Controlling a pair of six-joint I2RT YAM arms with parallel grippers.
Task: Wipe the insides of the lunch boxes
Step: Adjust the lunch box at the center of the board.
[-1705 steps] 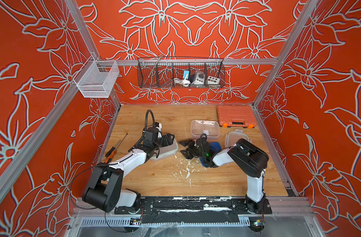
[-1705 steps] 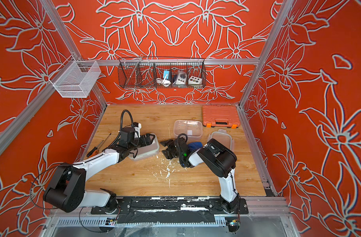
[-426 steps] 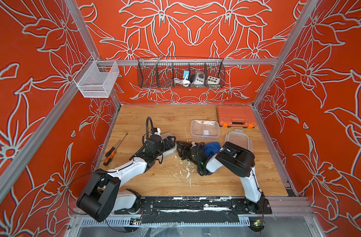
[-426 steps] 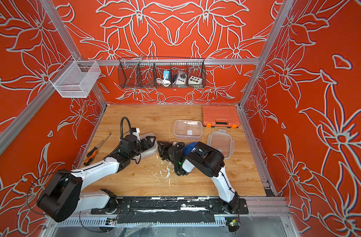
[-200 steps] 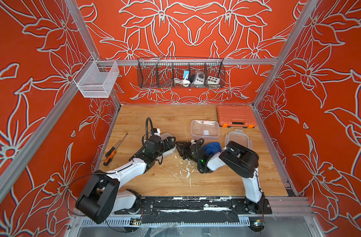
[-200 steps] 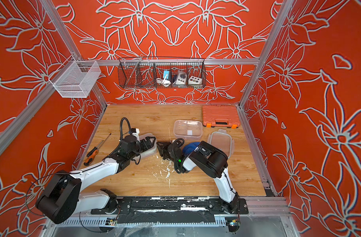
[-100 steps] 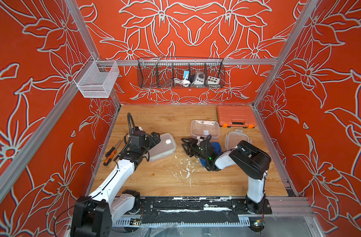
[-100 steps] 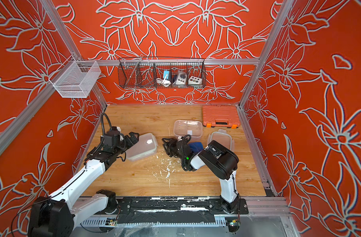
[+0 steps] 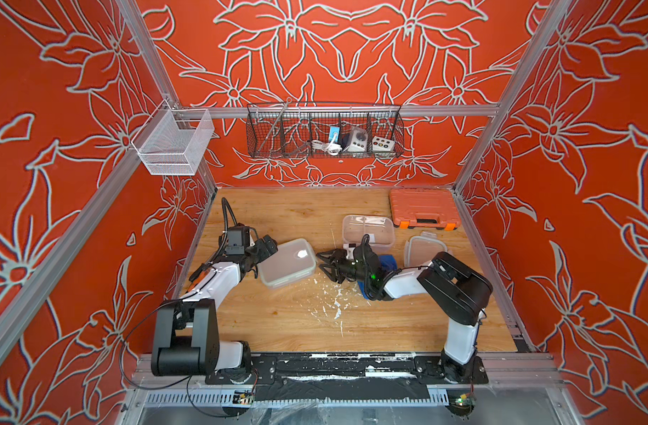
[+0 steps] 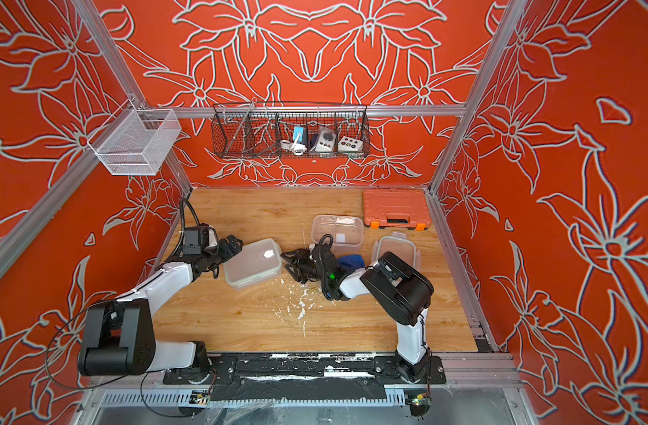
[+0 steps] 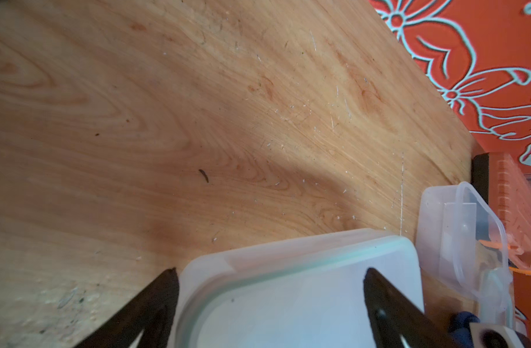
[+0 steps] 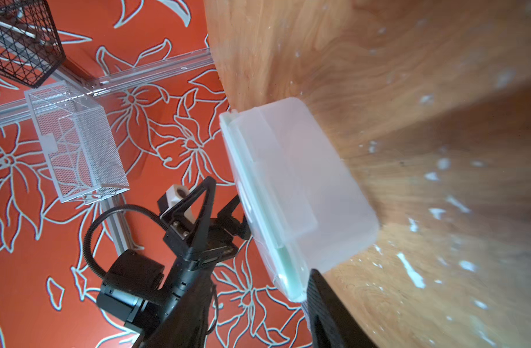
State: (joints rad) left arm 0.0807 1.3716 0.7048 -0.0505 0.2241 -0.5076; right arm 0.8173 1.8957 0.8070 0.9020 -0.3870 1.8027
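Note:
A translucent lunch box (image 9: 287, 263) (image 10: 252, 263) with a green-sealed lid snapped on lies mid-table. My left gripper (image 9: 267, 250) (image 11: 270, 271) is open wide at its left end. One finger (image 11: 164, 289) sits beside the corner and the other rides over the lid. My right gripper (image 9: 320, 262) (image 12: 259, 274) is open at the box's (image 12: 303, 186) right end, and its near corner touches one finger (image 12: 324, 301). The divided lunch box (image 9: 368, 230) (image 10: 337, 228) stands open behind the right wrist. A blue cloth (image 9: 388, 263) lies loose beside that wrist.
A flat clear lid (image 9: 422, 250) lies right of the blue cloth, with the orange tool case (image 9: 422, 211) at the back right. White scraps (image 9: 333, 301) litter the wood in front of the boxes. Wire baskets (image 9: 324, 134) hang on the back wall.
My left gripper has drawn back leftward off the lidded box to its left end. The right gripper has slid left up to the box's right end and its jaws have narrowed.

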